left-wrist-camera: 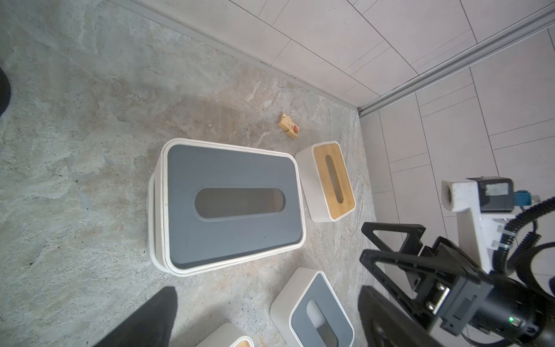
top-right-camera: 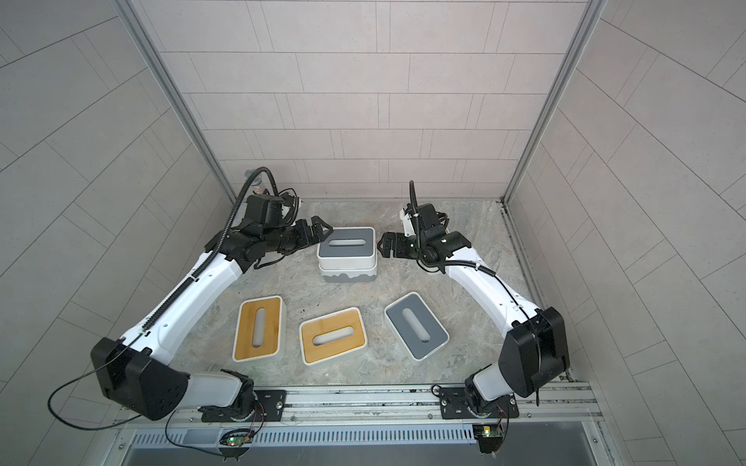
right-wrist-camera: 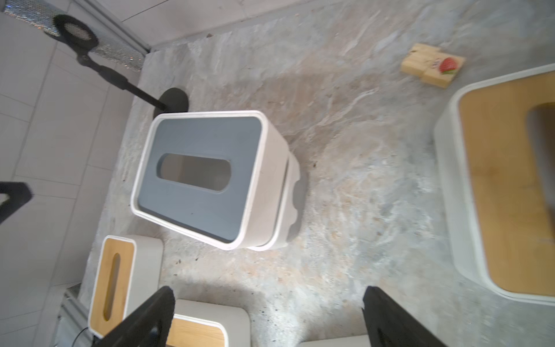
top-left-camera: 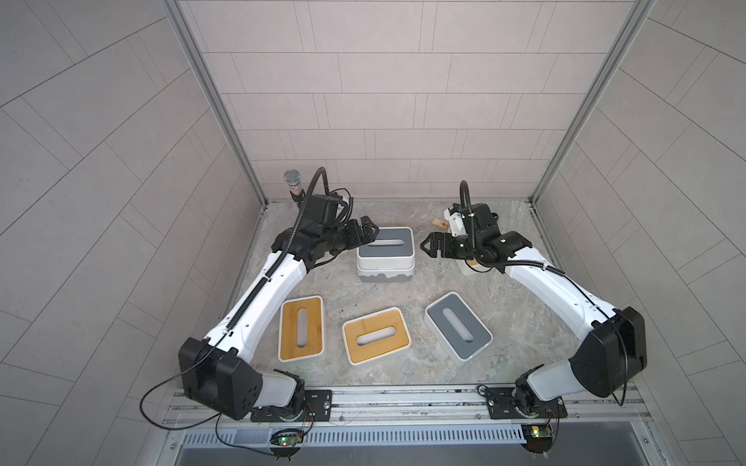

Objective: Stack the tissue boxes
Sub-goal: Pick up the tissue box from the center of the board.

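Observation:
At the back middle a grey-topped tissue box (top-left-camera: 385, 244) (left-wrist-camera: 231, 207) rests on the white box with the grey wavy base (top-left-camera: 385, 277) (right-wrist-camera: 295, 207). Near the front lie two bamboo-topped boxes (top-left-camera: 302, 334) (top-left-camera: 376, 335) and another grey-topped box (top-left-camera: 458, 326). A third bamboo-topped box (left-wrist-camera: 330, 180) (right-wrist-camera: 504, 186) sits mostly hidden under my right arm in both top views. My left gripper (top-left-camera: 369, 234) (left-wrist-camera: 267, 303) hovers open at the stack's left end, holding nothing. My right gripper (top-left-camera: 430, 244) (right-wrist-camera: 267, 303) is open and empty, a short way off the stack's right end.
A small wooden block (top-left-camera: 439, 222) (right-wrist-camera: 432, 64) lies at the back right. A microphone on a stand (top-left-camera: 293, 181) (right-wrist-camera: 120, 81) occupies the back left corner. Tiled walls enclose three sides, and a metal rail (top-left-camera: 403, 397) runs along the front.

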Available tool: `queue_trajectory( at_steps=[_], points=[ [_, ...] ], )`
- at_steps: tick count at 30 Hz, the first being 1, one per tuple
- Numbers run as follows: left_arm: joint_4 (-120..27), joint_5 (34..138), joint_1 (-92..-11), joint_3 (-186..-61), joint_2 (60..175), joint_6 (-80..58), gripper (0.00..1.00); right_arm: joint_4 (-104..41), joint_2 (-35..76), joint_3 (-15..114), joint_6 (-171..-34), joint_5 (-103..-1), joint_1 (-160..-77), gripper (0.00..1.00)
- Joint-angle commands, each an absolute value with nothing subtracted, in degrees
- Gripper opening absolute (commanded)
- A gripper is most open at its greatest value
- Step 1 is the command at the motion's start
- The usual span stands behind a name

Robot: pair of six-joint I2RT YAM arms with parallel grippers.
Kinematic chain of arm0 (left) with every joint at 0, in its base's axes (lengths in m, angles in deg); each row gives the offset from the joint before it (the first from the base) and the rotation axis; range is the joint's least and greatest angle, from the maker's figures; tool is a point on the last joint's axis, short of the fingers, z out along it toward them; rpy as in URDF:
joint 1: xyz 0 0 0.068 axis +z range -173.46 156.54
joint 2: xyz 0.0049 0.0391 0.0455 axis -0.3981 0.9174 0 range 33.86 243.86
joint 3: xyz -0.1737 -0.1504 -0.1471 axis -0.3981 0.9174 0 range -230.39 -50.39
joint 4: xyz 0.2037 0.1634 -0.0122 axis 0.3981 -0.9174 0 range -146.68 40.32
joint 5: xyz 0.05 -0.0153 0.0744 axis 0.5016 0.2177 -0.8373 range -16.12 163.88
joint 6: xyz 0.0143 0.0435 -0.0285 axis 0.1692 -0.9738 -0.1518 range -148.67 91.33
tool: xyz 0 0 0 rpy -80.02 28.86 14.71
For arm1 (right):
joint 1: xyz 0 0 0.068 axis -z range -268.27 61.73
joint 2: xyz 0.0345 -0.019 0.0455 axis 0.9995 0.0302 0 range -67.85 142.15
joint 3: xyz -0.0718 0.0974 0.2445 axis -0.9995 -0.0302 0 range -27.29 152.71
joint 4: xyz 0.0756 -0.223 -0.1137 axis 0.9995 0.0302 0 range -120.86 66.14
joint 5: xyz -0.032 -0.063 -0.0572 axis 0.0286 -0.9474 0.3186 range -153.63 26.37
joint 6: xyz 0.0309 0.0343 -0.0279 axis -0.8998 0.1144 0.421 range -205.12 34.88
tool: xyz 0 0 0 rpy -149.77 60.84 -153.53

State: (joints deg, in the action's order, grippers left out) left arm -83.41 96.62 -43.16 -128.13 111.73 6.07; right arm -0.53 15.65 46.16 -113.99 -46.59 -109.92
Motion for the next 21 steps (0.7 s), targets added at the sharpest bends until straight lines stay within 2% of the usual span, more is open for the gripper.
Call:
queue_trajectory(
  at_steps=[1, 7, 17, 21],
  points=[
    [-84.6, 98.4, -42.8, -127.1, 108.9, 8.1, 1.00, 3.6, 15.7, 44.4, -109.9, -54.2, -107.5, 1.00],
    [-80.2, 97.4, -42.0, -122.6, 105.1, 9.9, 1.00, 2.4, 20.7, 44.8, -108.6, -61.2, -104.5, 1.00],
    [-75.8, 104.1, -39.4, -120.9, 107.6, 12.6, 1.00, 2.1, 32.5, 51.2, -109.2, -60.4, -99.3, 1.00],
    [-76.0, 102.3, -38.0, -120.3, 106.6, 12.5, 1.00, 1.8, 36.5, 53.6, -109.7, -58.5, -97.6, 0.99]
  ],
)
